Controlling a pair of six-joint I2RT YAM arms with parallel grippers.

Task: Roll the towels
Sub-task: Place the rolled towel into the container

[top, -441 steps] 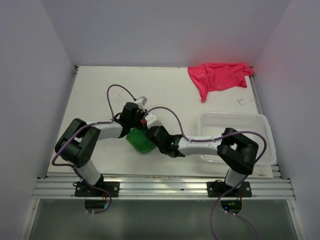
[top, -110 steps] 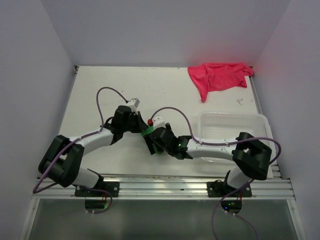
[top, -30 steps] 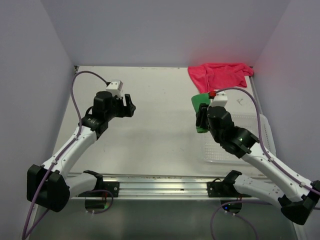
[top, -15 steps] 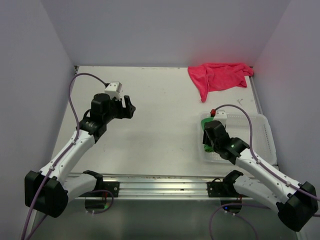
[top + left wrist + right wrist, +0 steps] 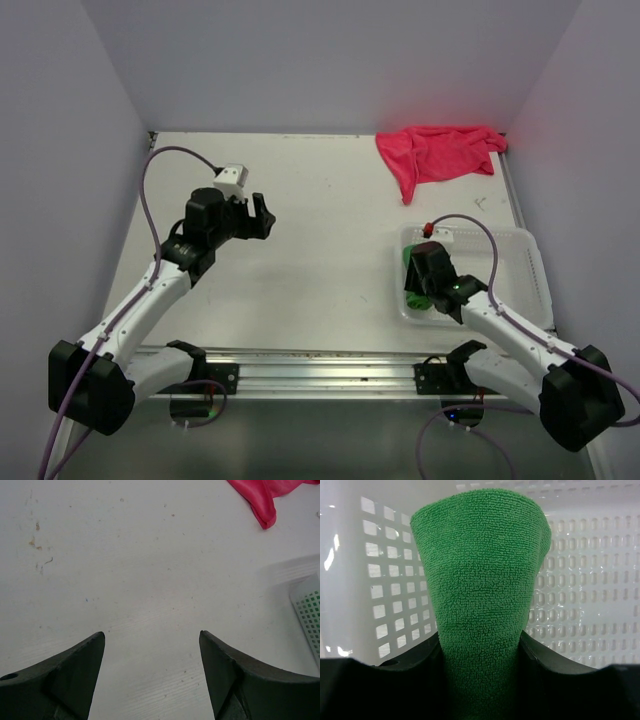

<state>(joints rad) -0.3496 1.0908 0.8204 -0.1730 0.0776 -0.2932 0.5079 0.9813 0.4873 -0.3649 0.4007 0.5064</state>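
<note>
Your right tool (image 5: 481, 652) clamps the rolled green towel (image 5: 480, 565) from both sides and holds it inside the clear mesh basket (image 5: 520, 262), at the near right of the table (image 5: 320, 200). Your left tool (image 5: 151, 635) hangs over the table's left part with its jaws wide and nothing between them. The pink-red towel (image 5: 440, 150) lies crumpled and unrolled in the far right corner, well apart from both tools.

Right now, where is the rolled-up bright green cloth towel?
The rolled bright green cloth towel is on the right in the top view, gripped by the right gripper inside the left end of the clear plastic mesh basket.
</note>
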